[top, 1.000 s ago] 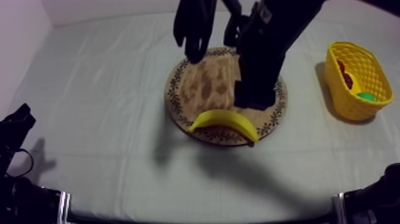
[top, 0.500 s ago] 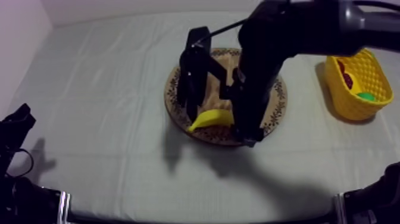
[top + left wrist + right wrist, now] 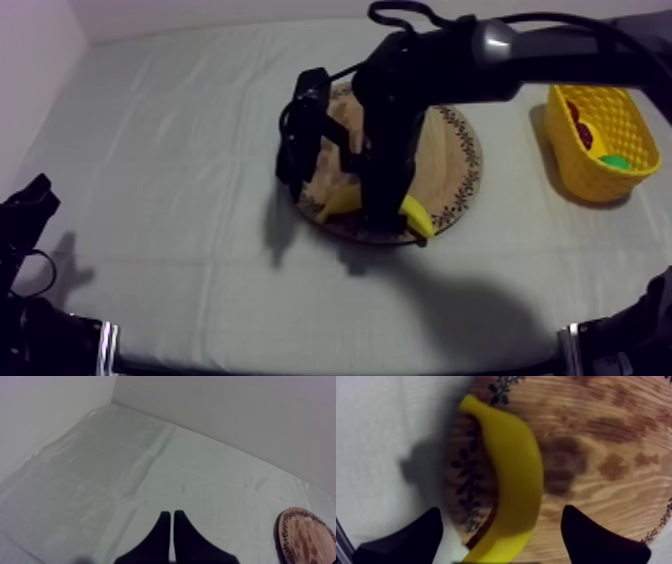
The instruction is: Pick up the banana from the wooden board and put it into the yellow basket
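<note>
Our right gripper [image 3: 502, 521] stands open astride the banana [image 3: 511, 471] on the board [image 3: 606, 446]; our left gripper [image 3: 172, 516] is closed, empty.

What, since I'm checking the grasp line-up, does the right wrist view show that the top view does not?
Right wrist view: the right gripper open, its fingers apart on either side of the banana, not touching it. Top view: the yellow basket to the right of the wooden board, a small red fruit inside it, and the left gripper resting low. Both: the banana lying on the board near its rim.
</note>
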You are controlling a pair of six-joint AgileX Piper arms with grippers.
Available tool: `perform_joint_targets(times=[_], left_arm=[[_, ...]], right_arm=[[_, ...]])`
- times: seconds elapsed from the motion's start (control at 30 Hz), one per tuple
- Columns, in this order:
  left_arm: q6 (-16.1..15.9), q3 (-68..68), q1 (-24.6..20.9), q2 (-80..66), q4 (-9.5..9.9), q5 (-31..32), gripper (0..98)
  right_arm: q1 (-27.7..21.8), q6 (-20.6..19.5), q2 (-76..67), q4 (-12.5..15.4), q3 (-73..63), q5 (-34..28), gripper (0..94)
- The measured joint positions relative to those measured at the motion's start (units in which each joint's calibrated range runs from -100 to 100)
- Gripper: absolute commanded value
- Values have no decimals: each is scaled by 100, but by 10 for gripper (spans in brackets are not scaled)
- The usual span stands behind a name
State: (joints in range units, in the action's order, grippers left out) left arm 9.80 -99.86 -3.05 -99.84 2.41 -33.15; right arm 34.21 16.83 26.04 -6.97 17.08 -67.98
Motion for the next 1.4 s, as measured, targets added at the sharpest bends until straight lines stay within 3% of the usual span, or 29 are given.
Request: perform_joint_targets(times=[0.17,0.4,0.7,1.03,1.4], left_arm=[[0,0,0,0,0,0,1],[0,0,0,0,0,0,1],[0,0,0,0,0,0,1],[0,0,0,0,0,0,1],[0,0,0,0,0,0,1]], right_arm=[[-80,39,355,-3,-348,-26,702],[-150,156,530,93,-524,-160,457],[-119,102,518,15,-354,-62,184],[0,-77,150,-87,-118,16,142],[-200,25,-844,-196,-608,-576,148]])
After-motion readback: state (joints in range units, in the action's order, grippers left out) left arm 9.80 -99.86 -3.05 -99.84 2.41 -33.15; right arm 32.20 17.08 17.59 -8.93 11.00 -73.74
